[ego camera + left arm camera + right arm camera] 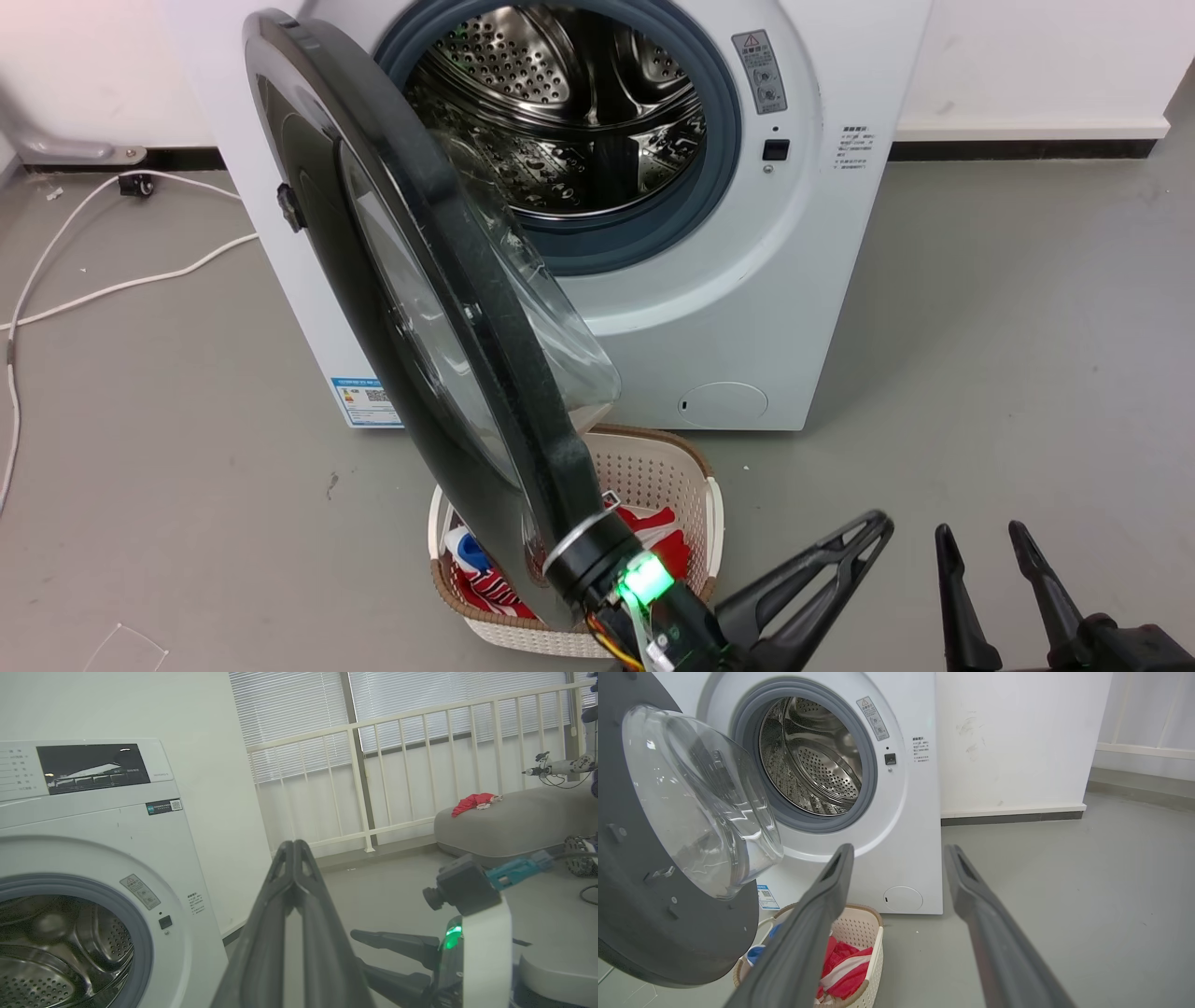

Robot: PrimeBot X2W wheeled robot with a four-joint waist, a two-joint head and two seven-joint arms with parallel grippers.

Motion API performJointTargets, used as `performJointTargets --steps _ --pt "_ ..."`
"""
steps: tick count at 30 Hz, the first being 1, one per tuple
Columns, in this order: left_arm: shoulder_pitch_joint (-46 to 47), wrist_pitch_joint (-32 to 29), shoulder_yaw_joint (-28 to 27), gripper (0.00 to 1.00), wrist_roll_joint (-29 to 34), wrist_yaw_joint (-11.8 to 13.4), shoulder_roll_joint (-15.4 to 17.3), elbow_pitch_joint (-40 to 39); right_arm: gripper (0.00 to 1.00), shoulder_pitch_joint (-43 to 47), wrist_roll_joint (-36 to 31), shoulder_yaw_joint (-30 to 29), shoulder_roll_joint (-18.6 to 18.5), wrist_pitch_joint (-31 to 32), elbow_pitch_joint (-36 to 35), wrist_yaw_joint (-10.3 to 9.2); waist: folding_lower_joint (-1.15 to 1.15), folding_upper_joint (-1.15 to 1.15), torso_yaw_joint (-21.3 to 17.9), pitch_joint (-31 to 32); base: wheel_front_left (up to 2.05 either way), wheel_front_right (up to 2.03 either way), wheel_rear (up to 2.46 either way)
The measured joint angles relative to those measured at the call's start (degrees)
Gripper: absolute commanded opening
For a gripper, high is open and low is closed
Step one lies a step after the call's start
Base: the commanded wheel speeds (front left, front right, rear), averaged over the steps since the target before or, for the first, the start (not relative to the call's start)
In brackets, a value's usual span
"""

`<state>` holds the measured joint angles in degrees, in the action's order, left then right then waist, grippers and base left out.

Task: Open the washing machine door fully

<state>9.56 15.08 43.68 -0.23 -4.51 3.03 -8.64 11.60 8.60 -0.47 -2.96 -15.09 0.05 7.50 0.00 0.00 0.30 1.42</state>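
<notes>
Halfway swung, the washing machine door (457, 308) overhangs the basket (713, 532).

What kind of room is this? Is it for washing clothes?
Probably a laundry spot: a white washing machine with its door swung open, and a basket of clothes on the floor before it.

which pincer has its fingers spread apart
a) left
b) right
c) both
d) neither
b: in the right wrist view the right pincer shows a wide gap between its two fingers, while in the left wrist view the left pincer has its fingers pressed together.
</notes>
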Motion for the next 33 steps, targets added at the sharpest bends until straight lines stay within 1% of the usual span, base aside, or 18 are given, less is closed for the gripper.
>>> performJointTargets --steps 6,13,23,29,33 --pt "-2.6 0.0 0.8 0.0 -0.5 0.1 0.9 4.8 1.0 -0.2 0.0 0.0 0.0 0.0 0.2 0.0 0.0 0.0 0.2 -0.6 0.0 0.0 0.0" --pt "-4.3 0.0 -0.5 0.0 -1.2 1.5 1.8 10.0 1.0 -0.9 -0.1 0.0 0.0 0.0 0.5 0.0 0.0 0.0 0.3 -1.4 0.0 0.0 0.0" --pt "-4.1 0.0 -8.3 0.0 -3.6 3.8 2.0 14.7 1.0 -1.4 -0.2 0.0 0.0 0.0 1.0 0.0 0.0 0.0 -0.2 -2.7 0.0 0.0 0.0" --pt "-3.3 0.0 -12.9 0.0 -4.4 4.3 2.2 16.5 1.0 -2.2 -0.4 -0.1 0.0 0.0 1.4 0.0 0.0 0.0 -0.3 -3.9 0.0 0.0 0.0" --pt "-3.4 0.0 -14.0 0.0 -4.1 4.4 2.0 16.7 1.0 -2.2 -0.3 -0.2 0.0 0.0 1.7 0.0 0.0 0.0 0.0 -4.1 0.0 0.0 0.0"
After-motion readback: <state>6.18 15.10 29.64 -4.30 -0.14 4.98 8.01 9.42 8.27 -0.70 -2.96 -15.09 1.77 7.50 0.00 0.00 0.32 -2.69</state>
